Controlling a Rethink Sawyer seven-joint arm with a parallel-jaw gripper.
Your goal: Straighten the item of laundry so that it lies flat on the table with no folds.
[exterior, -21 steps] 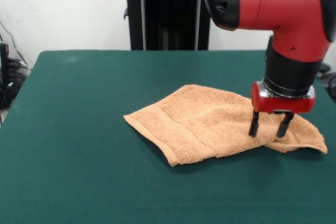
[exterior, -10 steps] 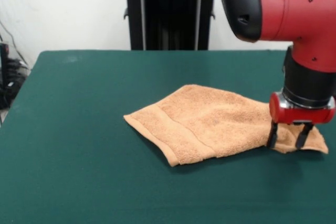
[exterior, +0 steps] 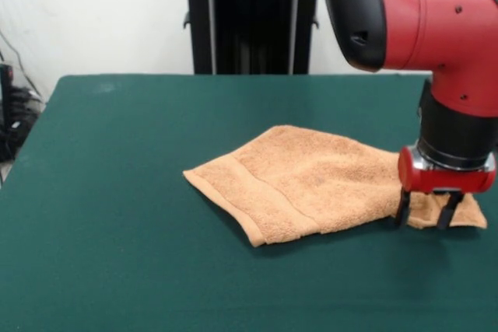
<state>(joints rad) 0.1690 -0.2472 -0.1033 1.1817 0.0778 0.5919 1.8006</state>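
The item of laundry [exterior: 311, 180] is an orange-tan terry towel lying on the dark green table [exterior: 117, 192], right of the middle in the front view. A woven border band runs along its left front edge. Its right end is doubled over into a fold. My gripper [exterior: 426, 218] stands open over that folded right end, its two black fingers straddling the towel's edge low against the table. Nothing is clamped between the fingers. The arm's red and black wrist hides part of the towel's right corner.
A black pedestal frame [exterior: 241, 17] stands behind the table's far edge. Cables lie on the floor past the table's left side [exterior: 12, 118]. Green tabletop shows all round the towel on the left and front.
My gripper has moved right and down, from over the towel's right-middle to its folded right end. The towel itself has hardly shifted.
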